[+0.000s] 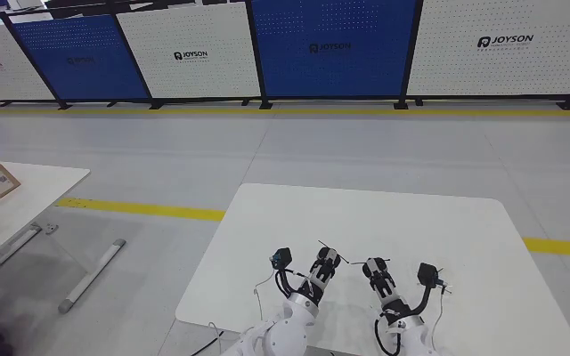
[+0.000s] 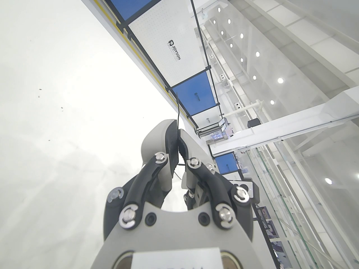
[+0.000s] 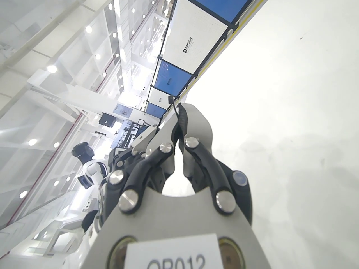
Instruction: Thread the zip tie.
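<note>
Left hand (image 1: pixel 329 254), right hand (image 1: pixel 373 264), table edge (image 1: pixel 203 324)

You've got bright, even overhead light. Round ceiling lamps (image 2: pixel 280 80) flare white in the 2 wrist views, and the hall (image 3: pixel 134 65) behind blows out. White table (image 1: pixel 374 222) looks nearly washed out. Side table (image 1: pixel 36 189) casts a soft floor shadow. Wide lens bends the panel wall (image 2: pixel 168 48) toward the edges.

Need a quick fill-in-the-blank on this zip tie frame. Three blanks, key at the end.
1. The left claw is ___ on the thin black tail of the zip tie.
2. The right claw grips a second zip tie, just below its small blocky ___.
3. Both claws are above a ___ table.
Missing words: shut; head; white.
</note>
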`<action>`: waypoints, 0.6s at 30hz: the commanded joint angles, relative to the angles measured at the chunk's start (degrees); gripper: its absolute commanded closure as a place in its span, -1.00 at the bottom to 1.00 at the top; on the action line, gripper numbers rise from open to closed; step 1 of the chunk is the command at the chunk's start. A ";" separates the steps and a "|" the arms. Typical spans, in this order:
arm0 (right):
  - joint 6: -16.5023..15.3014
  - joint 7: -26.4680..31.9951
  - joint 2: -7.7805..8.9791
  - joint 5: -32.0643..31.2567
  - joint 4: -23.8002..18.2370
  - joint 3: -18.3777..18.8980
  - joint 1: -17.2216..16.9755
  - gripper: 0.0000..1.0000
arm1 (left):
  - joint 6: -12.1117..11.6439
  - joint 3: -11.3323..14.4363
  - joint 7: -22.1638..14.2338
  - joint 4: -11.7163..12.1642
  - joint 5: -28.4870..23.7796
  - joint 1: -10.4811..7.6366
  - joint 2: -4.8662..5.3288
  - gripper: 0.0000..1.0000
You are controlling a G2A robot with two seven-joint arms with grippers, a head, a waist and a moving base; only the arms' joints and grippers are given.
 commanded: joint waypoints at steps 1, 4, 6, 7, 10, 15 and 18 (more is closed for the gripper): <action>0.46 0.33 -0.16 -0.11 0.34 -0.25 0.44 1.00 | 0.00 0.00 0.00 0.00 0.00 0.00 0.00 1.00; 1.00 0.77 -0.45 0.01 0.99 -0.75 1.16 1.00 | 0.00 0.00 0.00 0.00 0.00 0.00 0.00 1.00; 1.21 0.78 -0.64 0.09 1.38 -1.01 1.55 1.00 | 0.00 0.00 0.00 0.00 0.00 0.00 0.00 1.00; 1.27 0.74 -0.74 0.10 1.57 -1.11 1.72 1.00 | 0.00 0.00 0.00 0.00 0.00 0.00 0.00 1.00; 1.16 0.25 -0.93 0.06 1.71 -1.09 1.70 1.00 | 0.00 0.00 0.00 0.00 0.00 0.00 0.00 1.00; 0.07 -0.31 -0.93 -0.03 0.95 -0.09 0.44 1.00 | 0.00 0.00 0.00 0.00 0.00 0.00 0.00 1.00; -0.33 -0.31 -0.92 -0.59 0.35 0.26 -0.28 1.00 | 0.00 0.00 0.00 0.00 0.00 0.00 0.00 1.00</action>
